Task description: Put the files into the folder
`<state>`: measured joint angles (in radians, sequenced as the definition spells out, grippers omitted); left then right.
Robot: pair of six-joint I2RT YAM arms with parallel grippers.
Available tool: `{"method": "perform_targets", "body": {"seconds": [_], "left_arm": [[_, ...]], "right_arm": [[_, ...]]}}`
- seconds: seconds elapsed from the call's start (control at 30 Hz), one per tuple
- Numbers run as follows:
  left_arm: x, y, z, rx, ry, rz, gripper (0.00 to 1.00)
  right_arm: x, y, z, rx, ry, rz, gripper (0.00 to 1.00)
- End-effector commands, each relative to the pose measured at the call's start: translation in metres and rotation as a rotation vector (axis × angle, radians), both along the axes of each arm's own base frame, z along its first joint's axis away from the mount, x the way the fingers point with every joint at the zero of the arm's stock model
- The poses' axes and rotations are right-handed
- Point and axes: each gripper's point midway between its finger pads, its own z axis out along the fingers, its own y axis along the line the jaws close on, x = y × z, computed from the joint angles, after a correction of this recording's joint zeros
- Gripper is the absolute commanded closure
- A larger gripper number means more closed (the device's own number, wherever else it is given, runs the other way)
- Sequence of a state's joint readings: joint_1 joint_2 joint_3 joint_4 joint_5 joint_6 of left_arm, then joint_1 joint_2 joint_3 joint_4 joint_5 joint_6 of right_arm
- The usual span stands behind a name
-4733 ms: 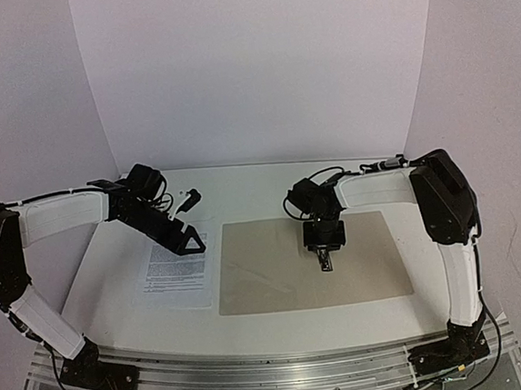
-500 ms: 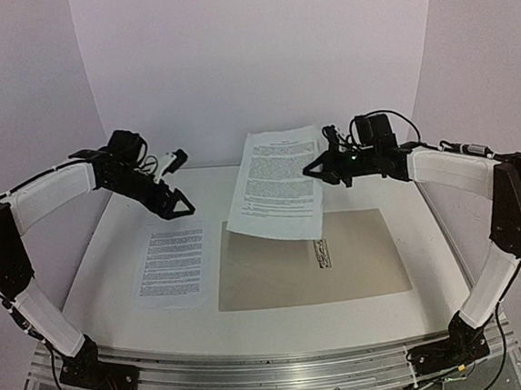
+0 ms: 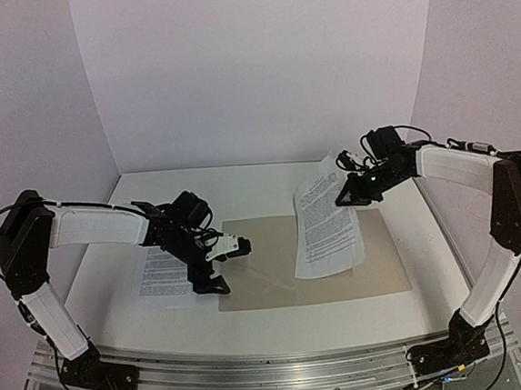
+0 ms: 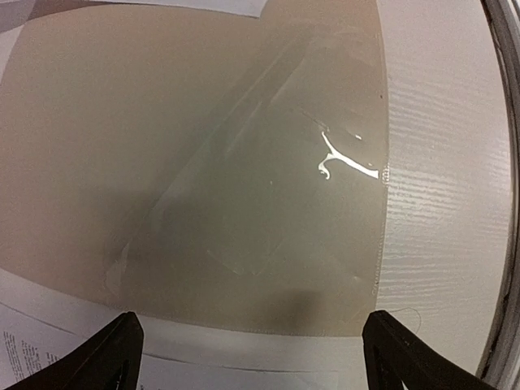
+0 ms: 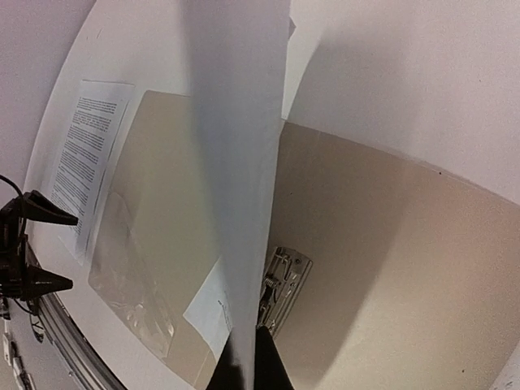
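Your left claw (image 3: 223,266) hangs low, jaws spread wide, its arm folded inward. Your right claw (image 3: 344,195), raised on an outstretched arm, is pinched tight on a sheet (image 3: 327,230) dangling below it.

Overhead view facing forward, wrist views close, all sharing the folder (image 3: 377,276)

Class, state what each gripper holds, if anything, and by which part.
Right gripper pinches the white printed paper sheet by its right side edge. Left gripper is open over the flat tan cardboard folder, holding nothing.
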<state>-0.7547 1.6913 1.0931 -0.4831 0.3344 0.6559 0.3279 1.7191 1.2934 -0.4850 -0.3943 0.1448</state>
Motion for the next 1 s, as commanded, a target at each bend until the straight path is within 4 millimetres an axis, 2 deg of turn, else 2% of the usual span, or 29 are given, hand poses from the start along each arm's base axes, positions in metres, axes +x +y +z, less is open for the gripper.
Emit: {"method": "perform_targets", "body": {"seconds": [0.0,0.1,0.3,0.4,0.5,0.77,0.97], "left_arm": [[0.005,-0.008,-0.029,0.024,-0.139,-0.141,0.07],[0.003,-0.007,-0.040,0.033,-0.132,-0.131,0.08],[-0.002,-0.019,-0.026,-0.015,-0.080,-0.134,0.09],[-0.001,-0.018,-0.036,-0.001,-0.059,-0.121,0.09],[-0.004,-0.016,-0.041,0.004,-0.051,-0.123,0.09],[0.003,-0.030,-0.037,-0.020,-0.051,-0.116,0.09],[0.008,-0.040,-0.033,-0.036,-0.049,-0.123,0.09]], "right_arm": [[0.000,-0.008,0.014,-0.100,-0.124,0.114,1.00],[-0.010,-0.008,0.002,-0.099,-0.096,0.137,1.00],[-0.018,-0.004,-0.004,-0.060,-0.069,0.145,1.00],[-0.017,0.005,-0.003,0.023,-0.047,0.102,1.00],[-0.016,0.006,-0.001,0.047,-0.053,0.072,1.00],[-0.012,0.010,-0.007,0.113,-0.058,0.021,1.00],[0.001,0.008,-0.001,0.102,-0.099,-0.008,1.00]]}}
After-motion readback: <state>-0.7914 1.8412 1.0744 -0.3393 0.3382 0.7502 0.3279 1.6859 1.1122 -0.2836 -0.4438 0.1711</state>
